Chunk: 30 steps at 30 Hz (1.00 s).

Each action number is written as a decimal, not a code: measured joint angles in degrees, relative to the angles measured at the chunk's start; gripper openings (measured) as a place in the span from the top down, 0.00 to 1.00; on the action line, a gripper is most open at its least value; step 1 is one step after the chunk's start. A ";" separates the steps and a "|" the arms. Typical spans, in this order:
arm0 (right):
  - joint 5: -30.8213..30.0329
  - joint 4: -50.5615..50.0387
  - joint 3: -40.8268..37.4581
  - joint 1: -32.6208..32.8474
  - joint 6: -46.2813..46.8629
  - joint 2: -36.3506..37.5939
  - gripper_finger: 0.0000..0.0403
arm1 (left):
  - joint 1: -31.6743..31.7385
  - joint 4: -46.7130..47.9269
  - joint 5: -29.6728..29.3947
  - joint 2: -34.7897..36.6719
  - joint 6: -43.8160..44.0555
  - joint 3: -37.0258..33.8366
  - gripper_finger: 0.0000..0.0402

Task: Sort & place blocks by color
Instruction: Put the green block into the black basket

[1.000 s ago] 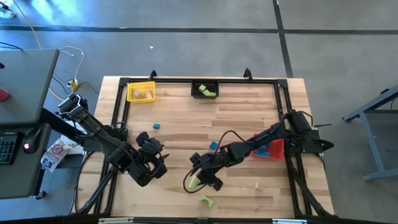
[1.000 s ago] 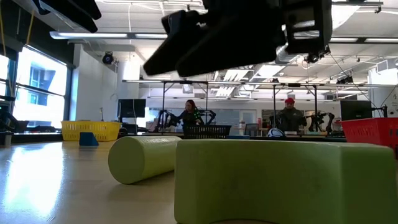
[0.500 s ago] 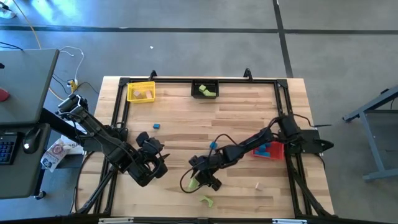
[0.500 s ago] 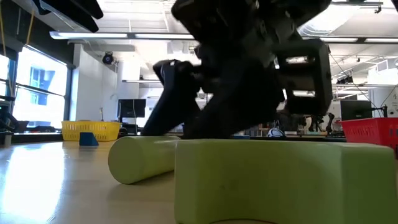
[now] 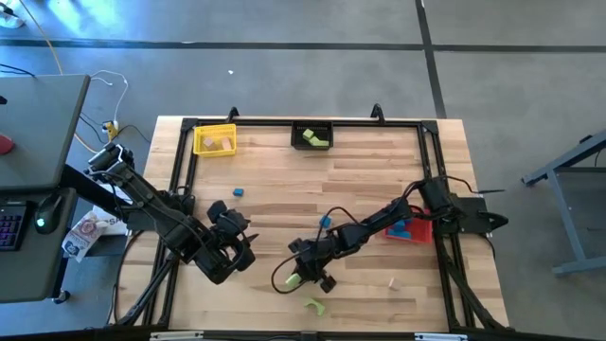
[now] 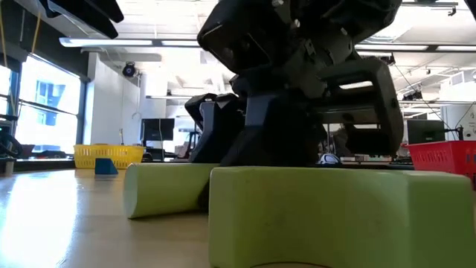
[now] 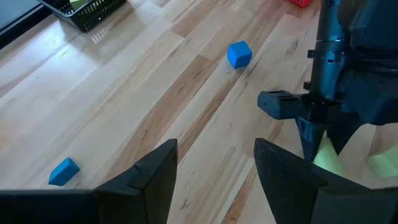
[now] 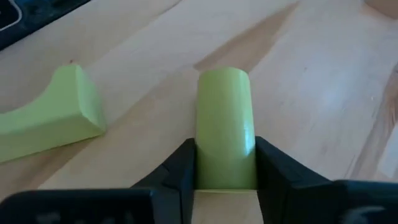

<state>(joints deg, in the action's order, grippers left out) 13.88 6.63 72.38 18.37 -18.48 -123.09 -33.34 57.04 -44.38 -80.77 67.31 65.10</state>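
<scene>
Clamping my right gripper [image 8: 224,177] on the light green cylinder [image 8: 225,124], down from above it a second ago: pickup has begun. The green arch [image 8: 46,118] lies near. Open tabletop [image 5: 284,199] leads toward the black bin [image 5: 311,136]. My left gripper [image 5: 232,248] waits open.

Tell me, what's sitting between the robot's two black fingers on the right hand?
A light green cylinder lies between the fingers of the right hand; they press its sides. The right wrist view shows this best.
</scene>
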 joint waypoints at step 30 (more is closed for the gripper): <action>-44.22 -21.52 -0.04 -1.88 10.31 23.91 0.76 | 3.01 -8.00 0.24 0.00 -25.97 0.00 0.50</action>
<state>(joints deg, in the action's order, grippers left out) -30.34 -14.89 72.34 16.49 -8.17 -99.17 -30.33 49.04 -44.15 -80.77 41.34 65.10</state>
